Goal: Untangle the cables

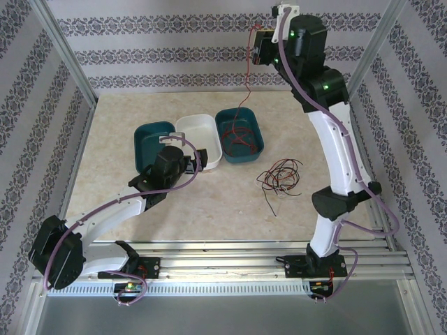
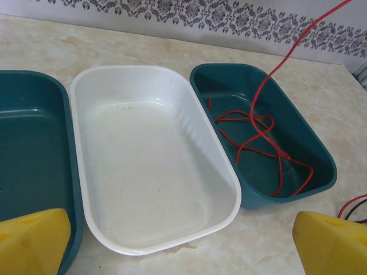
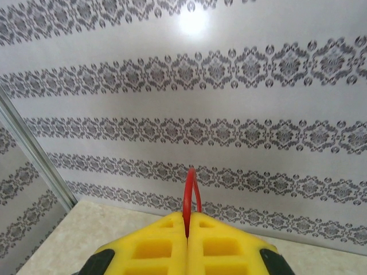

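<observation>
The right gripper is hanging high up near the back wall, its yellow pads pressing together on a red cable that is poking up in a short loop between them. From that pinch the cable is dropping in a long, nearly straight line past the wallpaper and into the right teal bin, where its lower part is lying in loose loops on the bin floor. One strand is running close to the bin's far rim without snagging on it.

The left gripper is hovering low over the near edge of the white bin, its jaws standing spread wide and holding nothing. The white bin is sitting between the right teal bin and the left teal bin, all three side by side with their rims touching or nearly so.

The remaining cables, a small tangle of red, black and whitish wires, are lying on the counter nearer the arms than the right teal bin and apart from it. Bare counter is lying open around them on every side. The right arm's white link is rising just beside them on the right, and the metal frame post is standing close behind that arm's elbow.
</observation>
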Robot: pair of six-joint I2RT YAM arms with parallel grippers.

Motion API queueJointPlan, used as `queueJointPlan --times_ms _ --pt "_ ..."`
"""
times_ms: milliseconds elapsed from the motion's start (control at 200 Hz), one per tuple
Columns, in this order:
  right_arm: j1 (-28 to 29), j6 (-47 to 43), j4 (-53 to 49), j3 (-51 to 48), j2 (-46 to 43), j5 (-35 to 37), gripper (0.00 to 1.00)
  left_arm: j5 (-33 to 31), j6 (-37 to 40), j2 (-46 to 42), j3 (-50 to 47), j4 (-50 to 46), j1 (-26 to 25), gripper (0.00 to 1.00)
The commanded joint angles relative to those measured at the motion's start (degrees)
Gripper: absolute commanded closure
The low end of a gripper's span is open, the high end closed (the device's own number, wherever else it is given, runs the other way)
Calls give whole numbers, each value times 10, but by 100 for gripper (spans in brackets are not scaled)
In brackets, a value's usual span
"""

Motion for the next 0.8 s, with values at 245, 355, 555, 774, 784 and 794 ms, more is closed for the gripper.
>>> queueJointPlan --times_ms 245,355,555,774,784,794 --pt "5 9 -2 -6 43 9 100 5 -17 6 -5 11 8 1" --pt "3 -3 -5 -39 45 48 100 9 -20 11 -4 14 9 1" --pt "-7 -5 -29 -98 44 99 100 16 -22 23 -1 15 9 1" --pt "-3 16 -39 -208 5 69 100 20 -24 34 2 20 9 1" --pt "-3 17 -39 -213 3 66 100 20 -24 35 2 20 9 1" --pt "-2 19 -40 -218 0 63 100 21 -23 35 2 20 9 1"
